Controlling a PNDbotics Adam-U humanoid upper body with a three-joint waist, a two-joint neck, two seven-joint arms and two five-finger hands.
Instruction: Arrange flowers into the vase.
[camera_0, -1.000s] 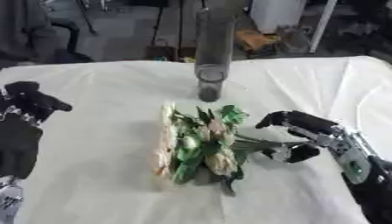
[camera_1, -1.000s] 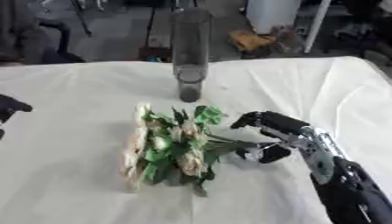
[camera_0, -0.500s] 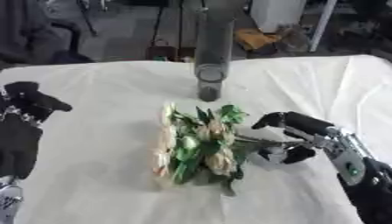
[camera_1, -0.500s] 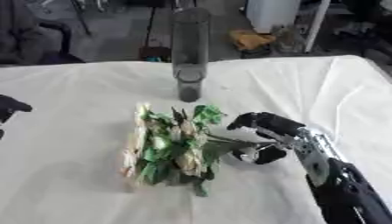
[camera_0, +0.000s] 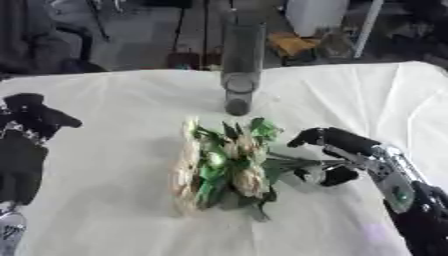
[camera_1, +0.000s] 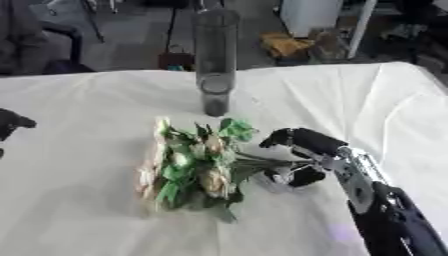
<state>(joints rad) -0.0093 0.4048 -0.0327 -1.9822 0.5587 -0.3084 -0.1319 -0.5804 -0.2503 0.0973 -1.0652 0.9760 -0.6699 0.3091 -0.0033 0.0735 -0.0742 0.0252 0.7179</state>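
Note:
A bunch of cream flowers with green leaves (camera_0: 219, 165) lies flat on the white tablecloth, stems pointing right. A tall clear glass vase (camera_0: 241, 65) stands upright behind it, near the table's far edge. My right hand (camera_0: 337, 147) is at the stem ends, with its fingers arched over them and its thumb below; the stems run into the gap between them. My left hand (camera_0: 26, 135) hangs idle at the left edge, fingers relaxed, far from the flowers.
The white cloth-covered table (camera_0: 105, 210) has bare cloth in front of and left of the bunch. Beyond the far edge are dark chairs, a white box and floor clutter.
My right hand has crept left, closer onto the stem ends. The flowers, vase and left hand stay put.

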